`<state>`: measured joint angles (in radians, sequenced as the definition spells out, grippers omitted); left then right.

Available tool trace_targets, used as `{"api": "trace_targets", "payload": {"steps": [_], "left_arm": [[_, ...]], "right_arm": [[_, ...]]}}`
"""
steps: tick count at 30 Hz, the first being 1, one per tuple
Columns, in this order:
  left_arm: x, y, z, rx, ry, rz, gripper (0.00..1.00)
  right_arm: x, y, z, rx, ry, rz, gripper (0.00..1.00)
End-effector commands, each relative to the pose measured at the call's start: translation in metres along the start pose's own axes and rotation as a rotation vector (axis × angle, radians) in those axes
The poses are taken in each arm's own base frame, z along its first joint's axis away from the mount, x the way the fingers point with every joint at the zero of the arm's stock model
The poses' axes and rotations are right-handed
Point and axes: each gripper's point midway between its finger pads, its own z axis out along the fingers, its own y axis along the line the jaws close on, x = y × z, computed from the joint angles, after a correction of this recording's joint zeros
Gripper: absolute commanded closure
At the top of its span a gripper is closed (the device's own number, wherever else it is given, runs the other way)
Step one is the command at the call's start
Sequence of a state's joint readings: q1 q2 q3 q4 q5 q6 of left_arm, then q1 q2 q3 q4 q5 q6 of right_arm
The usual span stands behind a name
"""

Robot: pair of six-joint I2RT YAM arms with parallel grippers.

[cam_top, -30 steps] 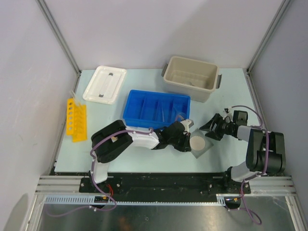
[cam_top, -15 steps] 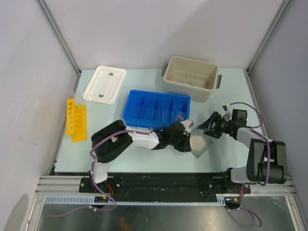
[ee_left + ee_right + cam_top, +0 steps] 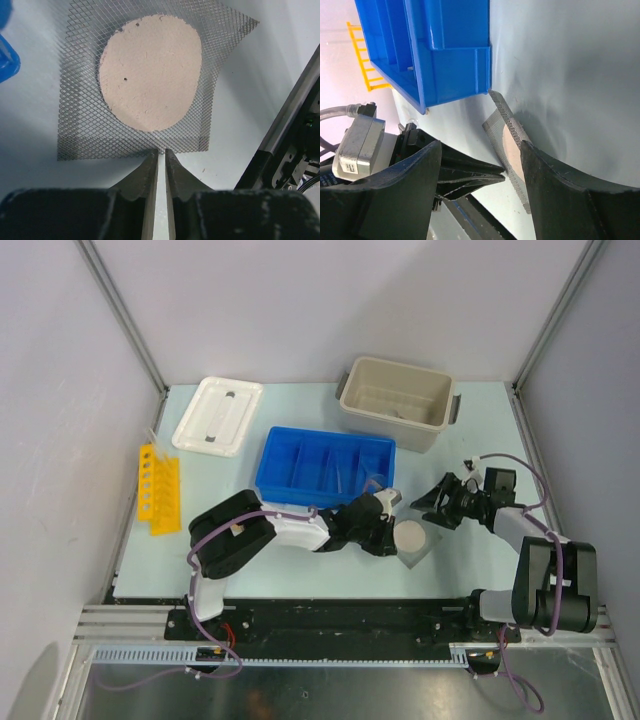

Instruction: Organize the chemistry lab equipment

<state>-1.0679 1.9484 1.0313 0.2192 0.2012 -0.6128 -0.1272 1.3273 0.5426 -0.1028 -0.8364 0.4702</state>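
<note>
Listing the item now in hand: mesh [image 3: 75, 125], a grey wire square with a pale disc [image 3: 150, 72] set at its centre.

Location: on the bench [image 3: 300, 560], just off the near right corner of the tray [image 3: 452, 70]. One mesh corner lies close by that tray corner.

Left tool [image 3: 161, 152]: low over the bench in front of the tray's near wall. Its jaws are drawn almost together with only a thin slit between them and nothing in it. The tips sit at the mesh's edge, level with the disc. Whether they touch the wire cannot be told.

Right tool [image 3: 480, 145]: right of the tray and beyond the mesh, apart from it. Its fingers are spread wide and empty, aimed toward the tray corner.

Handling, as judged:
- Probably light and thin, stiff enough to hold its shape yet springy if bent.
- The cut wire edges may snag a pad.
- The disc looks chalky and pitted, so it is likely brittle and should not be pinched.
- One side of the sheet is bent up off the bench, so a lip offers itself from above.
- The best hold is the bare wire margin along the bent-up side.

Also present: tub [image 3: 397, 402] beyond the tray's far right corner, lid [image 3: 218, 416] off its far left corner.
</note>
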Motion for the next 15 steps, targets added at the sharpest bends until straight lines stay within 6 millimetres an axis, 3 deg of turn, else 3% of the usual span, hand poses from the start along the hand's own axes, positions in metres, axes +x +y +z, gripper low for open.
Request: {"api": "trace_targets", "payload": {"steps": [1,10,15], "left_arm": [[0.009,0.015,-0.003,-0.066,0.007,-0.003,0.83],[0.008,0.015,-0.007,-0.070,0.000,0.006,0.84],[0.004,0.014,-0.010,-0.073,-0.016,0.018,0.84]], "right_arm": [[0.032,0.008,-0.006,-0.044,0.117,0.101,0.32],[0.043,0.009,-0.011,0.015,0.122,0.081,0.33],[0.031,-0.012,-0.011,0.161,0.062,0.045,0.35]]}}
